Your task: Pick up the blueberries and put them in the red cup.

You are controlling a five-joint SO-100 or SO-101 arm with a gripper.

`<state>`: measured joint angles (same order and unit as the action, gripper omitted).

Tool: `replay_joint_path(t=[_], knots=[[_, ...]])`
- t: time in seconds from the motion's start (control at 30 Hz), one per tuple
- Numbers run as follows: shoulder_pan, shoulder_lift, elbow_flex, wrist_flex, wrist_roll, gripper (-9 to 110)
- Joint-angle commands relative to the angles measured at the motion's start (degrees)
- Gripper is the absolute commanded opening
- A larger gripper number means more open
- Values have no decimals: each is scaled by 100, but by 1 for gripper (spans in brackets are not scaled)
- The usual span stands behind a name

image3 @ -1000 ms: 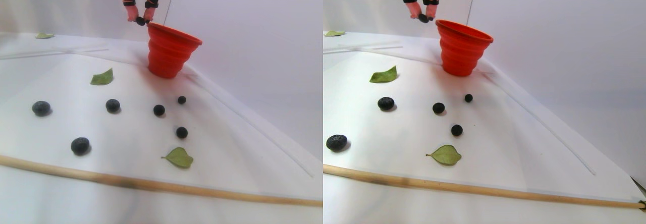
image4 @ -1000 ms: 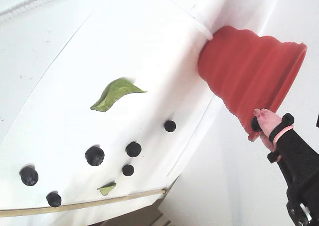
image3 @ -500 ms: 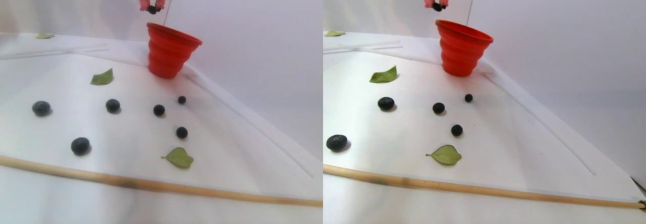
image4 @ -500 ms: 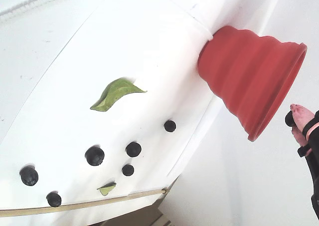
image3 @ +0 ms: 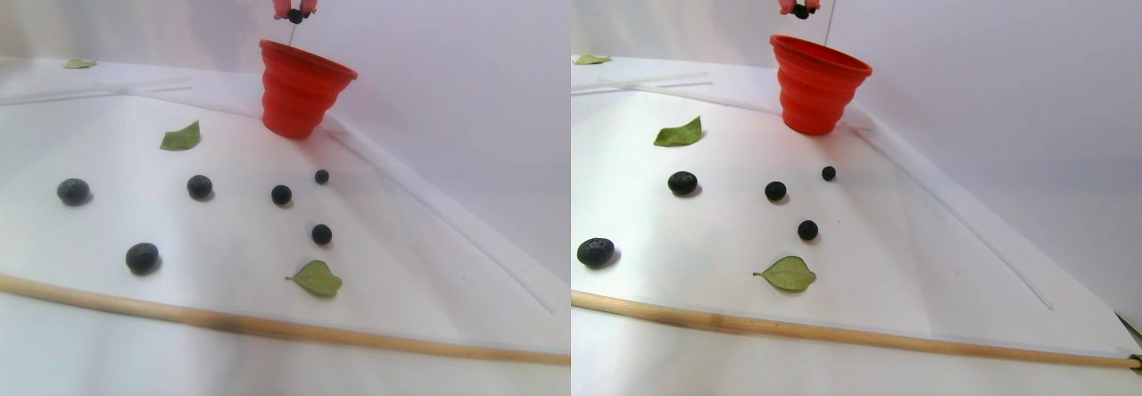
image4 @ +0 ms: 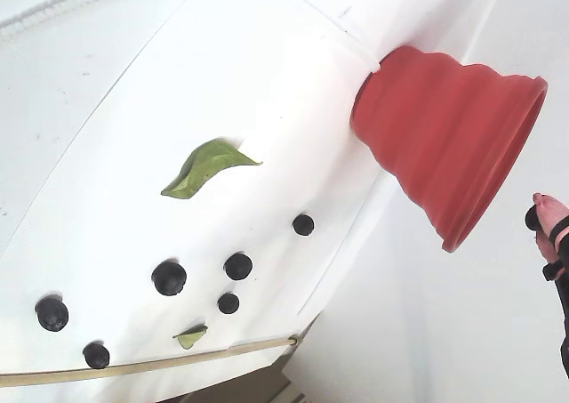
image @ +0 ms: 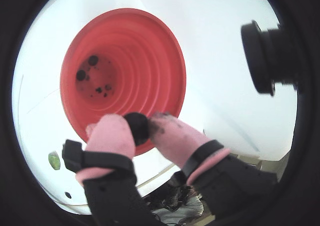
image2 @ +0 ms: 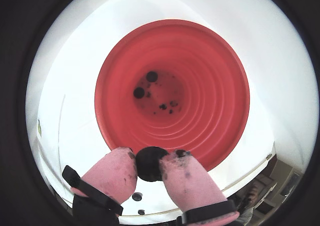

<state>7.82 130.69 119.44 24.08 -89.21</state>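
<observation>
My gripper point(image: 138, 128) has pink-covered fingers and is shut on one dark blueberry point(image: 136, 122). It holds the berry above the near rim of the red cup point(image: 150, 51), which is ribbed and stepped. The other wrist view shows the same grip point(image2: 150, 163) over the cup point(image2: 215, 86). Two blueberries point(image2: 151, 77) and dark stains lie on the cup's bottom. In the stereo pair view the gripper point(image3: 295, 14) hangs just above the cup point(image3: 299, 93). Several loose blueberries point(image3: 199, 185) lie on the white table in front of it; they also show in the fixed view point(image4: 169, 278).
Green leaves point(image3: 181, 137) point(image3: 317, 278) lie among the berries, and one more lies at the far left point(image3: 78, 62). A wooden rod point(image3: 268, 326) runs along the table's front edge. A white wall stands close behind the cup. A black camera point(image: 265, 56) juts in at the right.
</observation>
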Motion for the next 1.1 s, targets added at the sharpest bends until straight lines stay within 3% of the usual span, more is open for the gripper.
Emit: replay_joint_path(t=[0.0,0.33,1.07], knots=[[343,70,-492,-123,-26,10],[694,-18,-396,-229,35,16],[1354,967,308,237,439,14]])
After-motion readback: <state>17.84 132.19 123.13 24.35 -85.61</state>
